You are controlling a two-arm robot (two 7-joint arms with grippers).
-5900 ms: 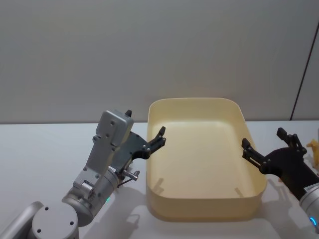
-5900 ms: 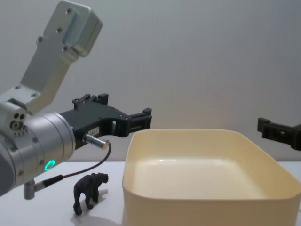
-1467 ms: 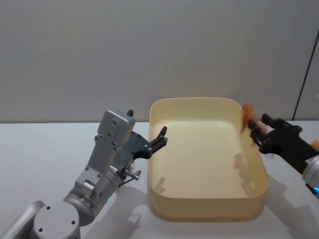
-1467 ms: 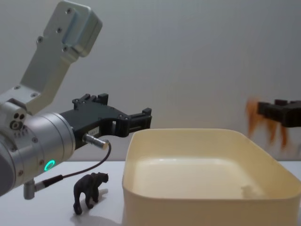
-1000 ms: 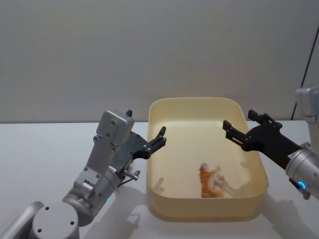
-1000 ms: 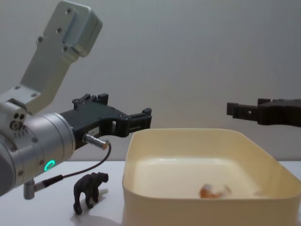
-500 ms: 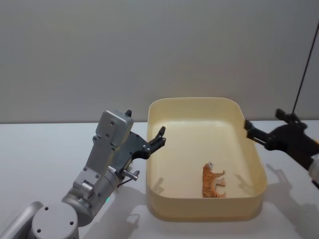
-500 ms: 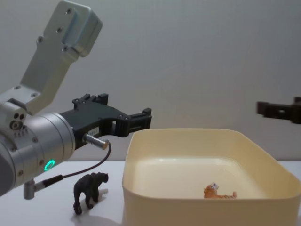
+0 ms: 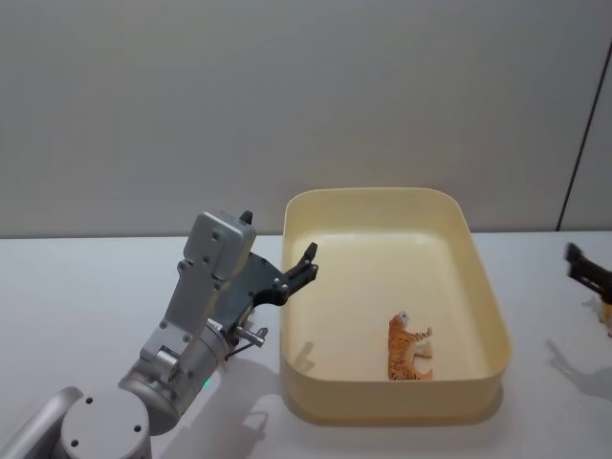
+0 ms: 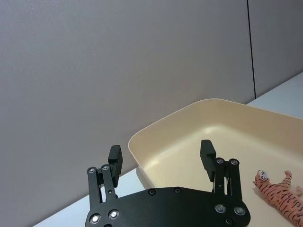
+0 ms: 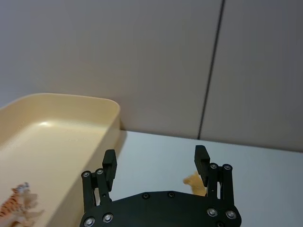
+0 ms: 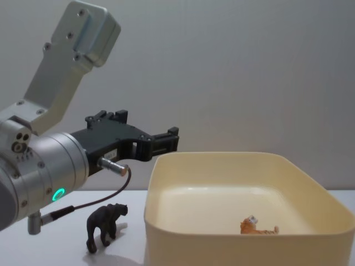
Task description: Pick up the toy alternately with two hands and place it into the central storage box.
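The cream-yellow central storage box (image 9: 392, 404) stands on the white table. An orange striped tiger toy (image 9: 404, 348) lies on its side on the box floor, near the front right. It also shows in the chest view as the tiger (image 12: 257, 226). My left gripper (image 10: 161, 151) is open and empty, hovering by the box's left wall (image 12: 161, 166). My right gripper (image 11: 155, 154) is open and empty, off the box's right side, with one finger (image 9: 583, 266) at the head view's edge. A black panther toy (image 12: 105, 224) stands on the table left of the box.
A small tan toy animal (image 11: 195, 181) stands on the table just beyond my right gripper. The white table (image 9: 86, 287) runs back to a plain grey wall. My left arm's silver wrist (image 12: 39, 172) looms large over the panther's side.
My right gripper has pulled back to the right, away from the box and nearly out of the head view. The tiger lies still in the box. The left arm has not moved.
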